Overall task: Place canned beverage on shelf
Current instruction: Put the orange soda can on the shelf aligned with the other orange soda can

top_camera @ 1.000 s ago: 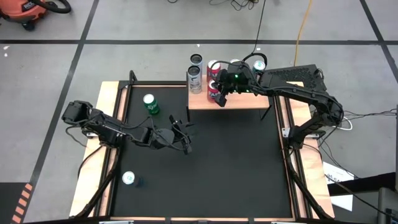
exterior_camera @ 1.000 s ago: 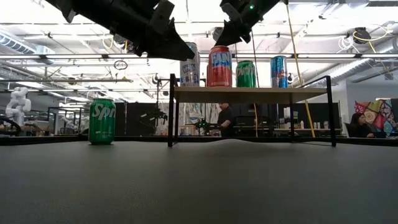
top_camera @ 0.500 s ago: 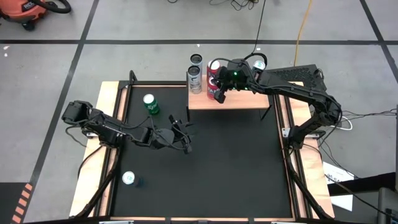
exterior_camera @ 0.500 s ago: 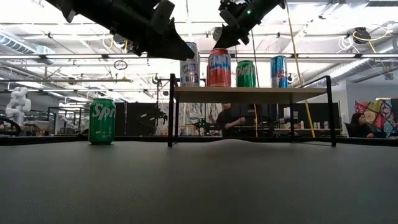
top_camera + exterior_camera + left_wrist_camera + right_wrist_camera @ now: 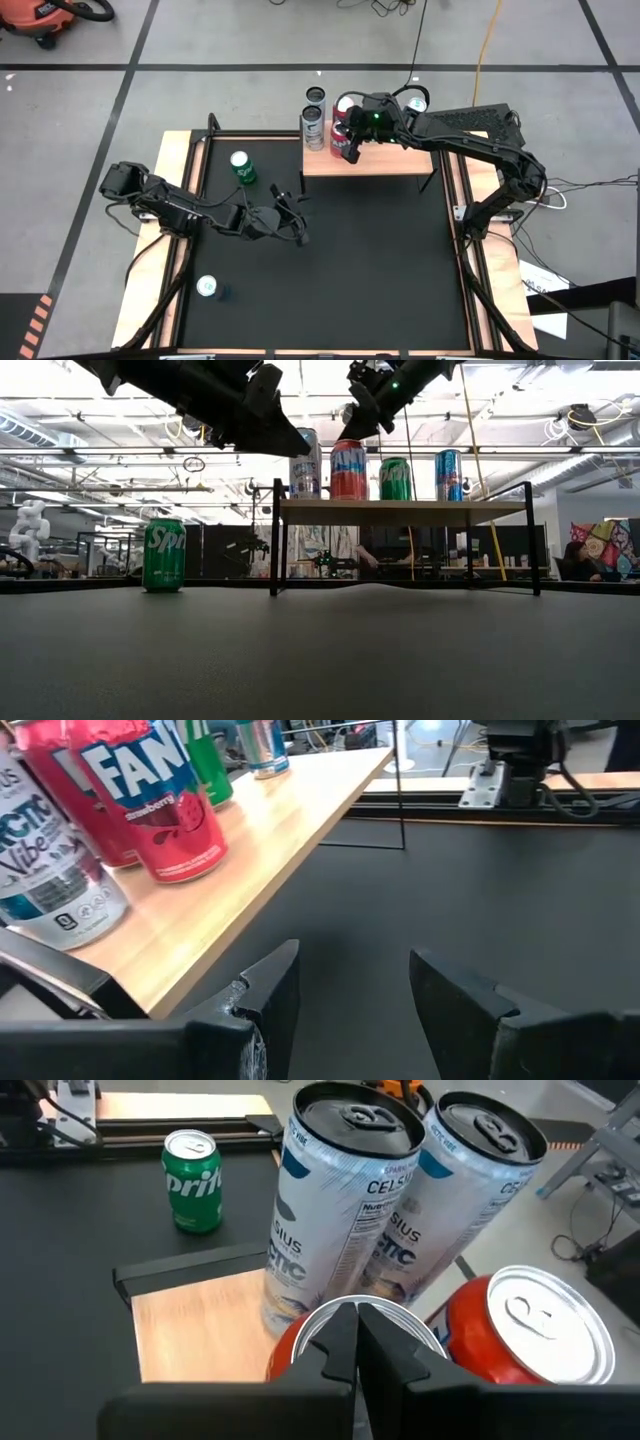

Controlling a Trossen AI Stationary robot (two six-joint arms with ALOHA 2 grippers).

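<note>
The right gripper (image 5: 349, 150), jaws shut and holding nothing, sits just above the red Fanta can (image 5: 349, 469) on the shelf (image 5: 375, 163); it should nudge gently, or the can could tip against the tall silver can (image 5: 313, 127) beside it. Since 1 second ago, gripper and can have shifted farther back on the shelf. The left gripper (image 5: 297, 226) waits half-open and empty over the worktop (image 5: 380, 270), in front of the shelf.
</note>
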